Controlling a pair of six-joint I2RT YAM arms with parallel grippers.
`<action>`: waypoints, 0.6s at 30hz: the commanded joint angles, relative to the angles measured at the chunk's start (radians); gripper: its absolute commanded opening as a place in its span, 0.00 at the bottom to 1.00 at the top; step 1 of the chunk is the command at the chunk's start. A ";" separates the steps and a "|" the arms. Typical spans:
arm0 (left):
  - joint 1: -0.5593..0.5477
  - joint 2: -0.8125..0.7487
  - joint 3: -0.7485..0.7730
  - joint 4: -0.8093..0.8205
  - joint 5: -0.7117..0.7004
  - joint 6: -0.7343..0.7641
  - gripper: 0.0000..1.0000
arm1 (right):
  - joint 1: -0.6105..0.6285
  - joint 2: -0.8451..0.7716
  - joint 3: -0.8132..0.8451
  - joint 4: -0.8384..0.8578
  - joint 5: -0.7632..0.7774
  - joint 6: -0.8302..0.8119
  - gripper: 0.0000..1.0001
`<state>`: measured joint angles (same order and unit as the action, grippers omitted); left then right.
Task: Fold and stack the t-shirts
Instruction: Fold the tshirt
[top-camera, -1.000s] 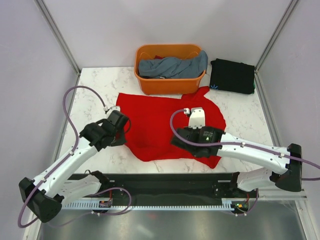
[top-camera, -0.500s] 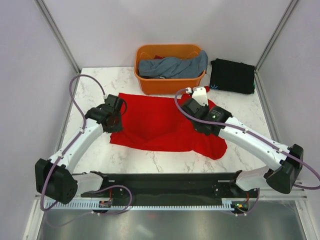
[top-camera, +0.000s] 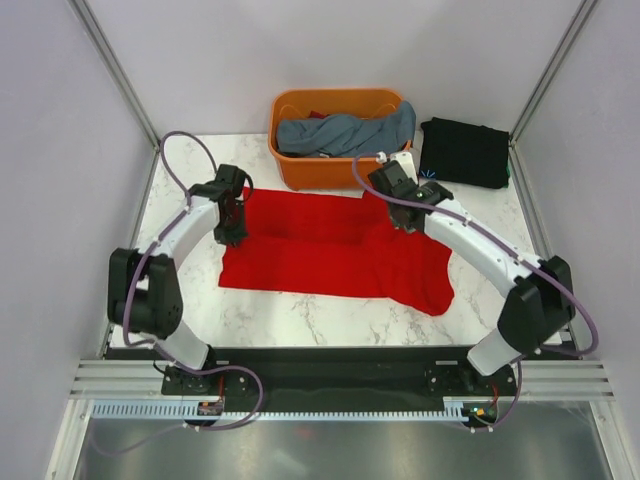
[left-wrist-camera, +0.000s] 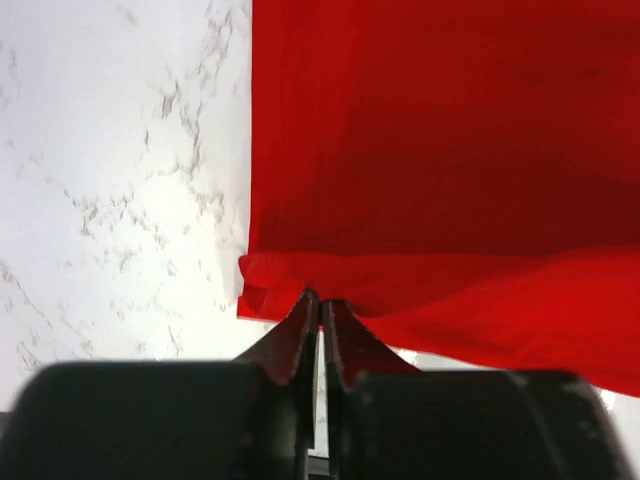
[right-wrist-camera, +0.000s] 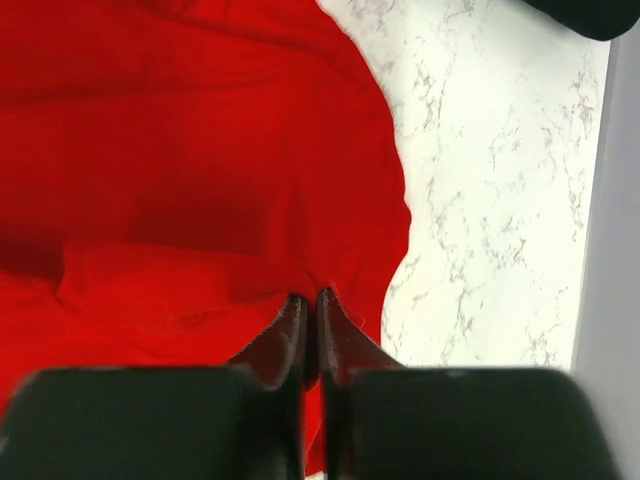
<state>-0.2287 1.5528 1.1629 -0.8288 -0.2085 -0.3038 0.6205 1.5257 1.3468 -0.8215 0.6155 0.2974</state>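
Observation:
A red t-shirt (top-camera: 330, 250) lies folded over on the marble table, its doubled edge toward the near side. My left gripper (top-camera: 235, 212) is shut on the shirt's far left edge; the left wrist view shows the pinched red cloth (left-wrist-camera: 330, 290) at its fingertips. My right gripper (top-camera: 398, 205) is shut on the shirt's far right edge, with red cloth (right-wrist-camera: 300, 285) pinched in the right wrist view. A black folded t-shirt (top-camera: 465, 152) lies at the far right. An orange basket (top-camera: 340, 165) holds a grey-blue t-shirt (top-camera: 345, 133).
The basket stands just behind the red shirt, close to both grippers. Metal frame posts (top-camera: 115, 70) rise at the far corners. Bare marble (top-camera: 480, 220) shows right of the shirt and at the left (top-camera: 190, 290).
Both grippers have carried the shirt's near edge up and over toward the far side, folding the shirt in half. Both arms have stretched farther away.

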 joint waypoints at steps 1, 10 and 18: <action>0.038 0.124 0.130 0.021 0.076 0.081 0.13 | -0.108 0.112 0.104 0.064 -0.043 -0.064 0.10; 0.075 -0.058 0.078 0.003 0.198 -0.102 1.00 | -0.245 -0.021 0.103 -0.027 -0.267 0.143 0.96; 0.104 -0.453 -0.383 0.204 0.250 -0.368 0.99 | -0.245 -0.488 -0.622 0.179 -0.554 0.497 0.85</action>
<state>-0.1432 1.1725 0.8852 -0.7280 0.0029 -0.5079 0.3794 1.1023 0.8822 -0.7158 0.1928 0.6163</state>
